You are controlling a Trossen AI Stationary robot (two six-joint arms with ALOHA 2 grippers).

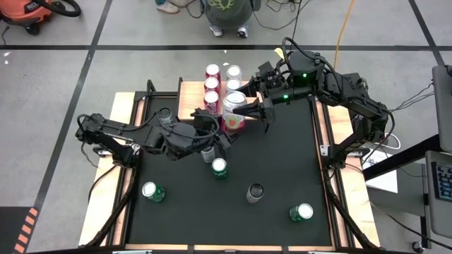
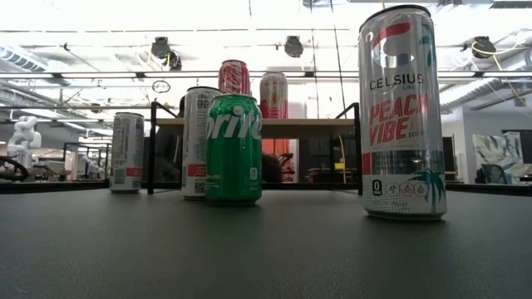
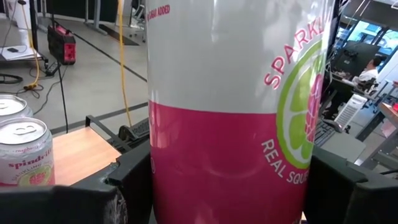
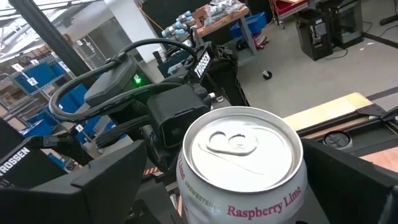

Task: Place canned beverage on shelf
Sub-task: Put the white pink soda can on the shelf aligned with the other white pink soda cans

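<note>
A pink-and-white raspberry-lime can (image 1: pixel 234 107) is upright and raised beside the near right corner of the wooden shelf (image 1: pixel 191 104), which carries several cans (image 1: pixel 212 71). My left gripper (image 1: pixel 224 127) reaches in from the near left and is shut on this can (image 3: pixel 224 74). My right gripper (image 1: pixel 248 113) reaches in from the right. It is open, with one finger on each side of the can's upper part (image 4: pixel 239 143), and a gap shows on one side. The shelf also shows in the left wrist view (image 3: pixel 74 155) and the low view (image 2: pixel 316 126). My left gripper pinches the can's lower, pink part (image 3: pixel 163 174) between its two fingers (image 3: pixel 130 186), one on each side of the round wall. The fingers come about level from the table's near left. The can stands upright in the hold, above the black mat.
Loose cans stand on the black mat (image 1: pixel 282 162): a Sprite can (image 1: pixel 219 167), a tall Celsius can (image 1: pixel 254 192), two green cans (image 1: pixel 152 190) (image 1: pixel 302 212), a grey can (image 1: pixel 164 116) and one under my left arm (image 1: pixel 208 152). A person stands beyond the far edge (image 1: pixel 229 14).
</note>
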